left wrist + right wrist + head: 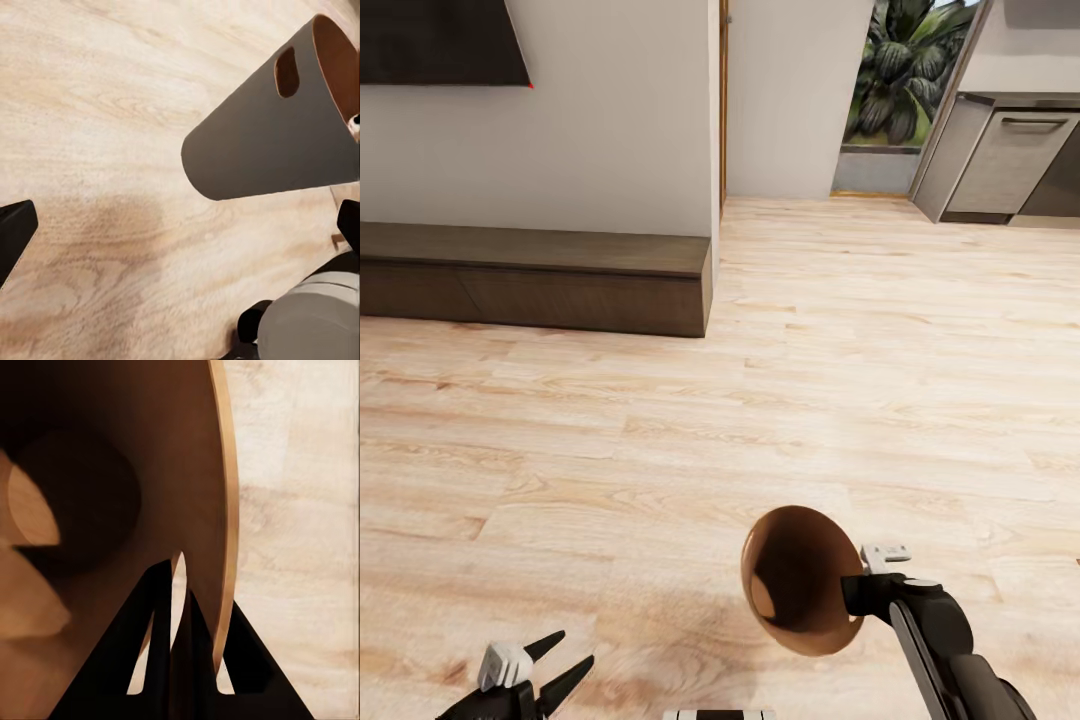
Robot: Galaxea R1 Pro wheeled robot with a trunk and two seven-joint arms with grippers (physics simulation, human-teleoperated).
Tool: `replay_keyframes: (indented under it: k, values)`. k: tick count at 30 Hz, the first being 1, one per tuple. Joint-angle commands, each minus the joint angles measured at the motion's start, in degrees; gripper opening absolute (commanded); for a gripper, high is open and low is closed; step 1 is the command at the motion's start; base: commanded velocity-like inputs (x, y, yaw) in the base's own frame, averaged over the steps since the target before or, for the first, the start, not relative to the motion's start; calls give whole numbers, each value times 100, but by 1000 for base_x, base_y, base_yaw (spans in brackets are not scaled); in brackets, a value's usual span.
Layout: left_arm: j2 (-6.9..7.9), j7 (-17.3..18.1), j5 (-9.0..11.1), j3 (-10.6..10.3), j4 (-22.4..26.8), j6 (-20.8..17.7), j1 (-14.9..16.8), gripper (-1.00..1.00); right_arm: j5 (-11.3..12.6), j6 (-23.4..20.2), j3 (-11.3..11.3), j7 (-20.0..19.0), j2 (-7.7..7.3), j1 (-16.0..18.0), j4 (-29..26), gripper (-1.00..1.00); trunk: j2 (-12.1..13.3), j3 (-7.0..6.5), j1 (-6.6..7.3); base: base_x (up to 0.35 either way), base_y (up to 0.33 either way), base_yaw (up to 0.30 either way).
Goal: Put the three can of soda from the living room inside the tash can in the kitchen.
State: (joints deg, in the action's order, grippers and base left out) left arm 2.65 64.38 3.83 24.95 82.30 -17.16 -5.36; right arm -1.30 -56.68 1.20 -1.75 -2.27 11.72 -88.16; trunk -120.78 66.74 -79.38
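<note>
My right gripper (857,592) is shut on the rim of the trash can (800,580), holding it tilted above the wood floor with its copper-brown inside facing the head camera. In the right wrist view the black fingers (161,615) clamp the rim, and the shiny inside (90,472) holds nothing that I can see. The left wrist view shows the can's grey outside (270,135) with a handle slot. My left gripper (565,660) hangs open and empty low at the left, apart from the can. The soda cans are out of view.
A low dark-wood bench (530,275) runs along the white wall at left, under a dark screen (440,40). A wall corner (715,150) stands ahead. Grey kitchen cabinets (1010,150) are at the far right, beside a glass opening with palms (895,80). Wood floor (840,330) stretches ahead.
</note>
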Motion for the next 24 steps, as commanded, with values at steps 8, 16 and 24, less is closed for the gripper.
replay_keyframes:
  k: [8,16,24]
  values:
    - [-1,-4,3,1,206,-104,0,100,120,-33,-2,-35,2,-2,-23,-100,0,0,0,0,0,0]
    - [-1,-5,3,1,223,-111,0,100,121,-35,2,-36,-1,-3,-25,-100,0,0,0,0,0,0]
    - [-1,-5,3,1,225,-111,0,100,121,-36,3,-36,5,-3,-25,-100,0,0,0,0,0,0]
